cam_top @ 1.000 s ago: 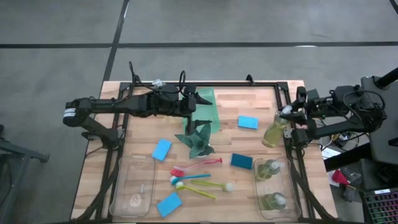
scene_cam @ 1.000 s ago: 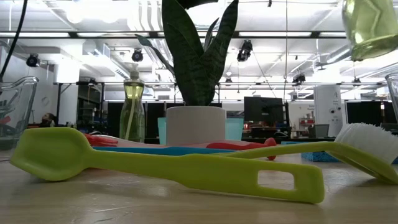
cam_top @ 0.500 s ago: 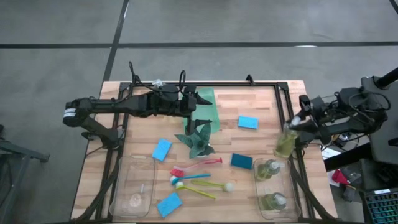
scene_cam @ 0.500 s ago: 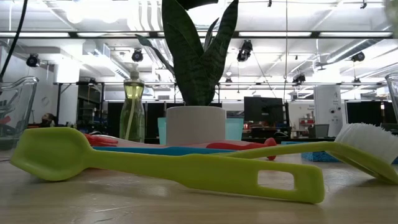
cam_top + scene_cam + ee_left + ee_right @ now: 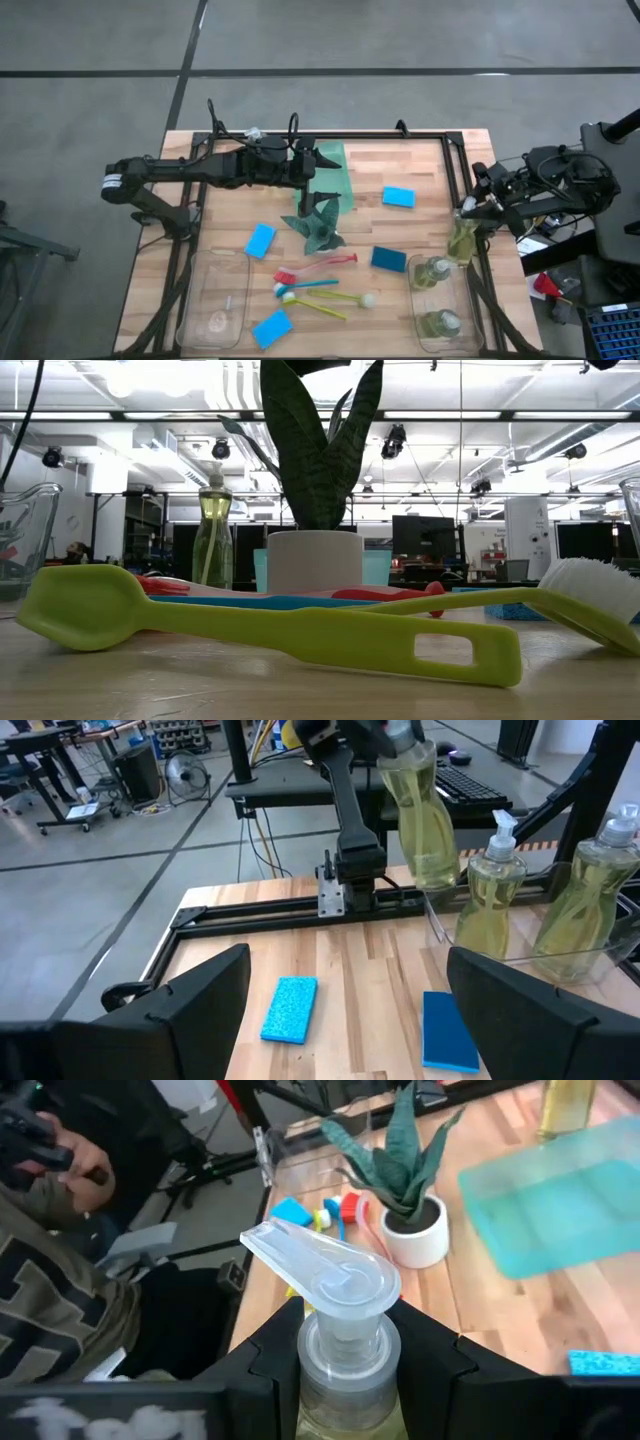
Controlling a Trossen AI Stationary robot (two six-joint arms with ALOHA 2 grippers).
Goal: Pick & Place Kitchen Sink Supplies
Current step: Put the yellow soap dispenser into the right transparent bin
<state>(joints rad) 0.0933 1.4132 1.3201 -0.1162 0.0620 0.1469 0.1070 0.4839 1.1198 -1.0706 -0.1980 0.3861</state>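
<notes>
My right gripper (image 5: 472, 208) is shut on a clear bottle of yellow-green soap (image 5: 462, 237), held in the air by the far end of the right-hand clear bin (image 5: 458, 300). Two more soap bottles (image 5: 432, 272) (image 5: 441, 323) stand in that bin. Blue sponges (image 5: 398, 196) (image 5: 388, 259) (image 5: 260, 240) (image 5: 272, 327) lie flat on the table. The red, blue and yellow brushes (image 5: 315, 283) lie together near the front. My left gripper (image 5: 308, 168) hangs open over the green tray (image 5: 335, 160) at the far left, holding nothing. My right gripper pinches the bottle's neck (image 5: 341, 1352) between its two fingers (image 5: 276, 1352), just under the white pump cap (image 5: 322, 1272). The fingers reach in from the table's right side, slanting down. The bottle hangs below them, nearly upright and clear of the table and the bin.
A spiky green plant in a white pot (image 5: 318, 222) stands mid-table. A second clear bin (image 5: 215, 300) sits near the front left. Another soap bottle (image 5: 213, 530) stands at the far side. A black frame (image 5: 380, 138) rims the far edge and both sides.
My right gripper has carried the soap bottle toward the table's near edge and down, tipping downward as it went. The bottle, slanted before, now hangs closer to upright by the right bin's far end. It has left the top of the low view.
</notes>
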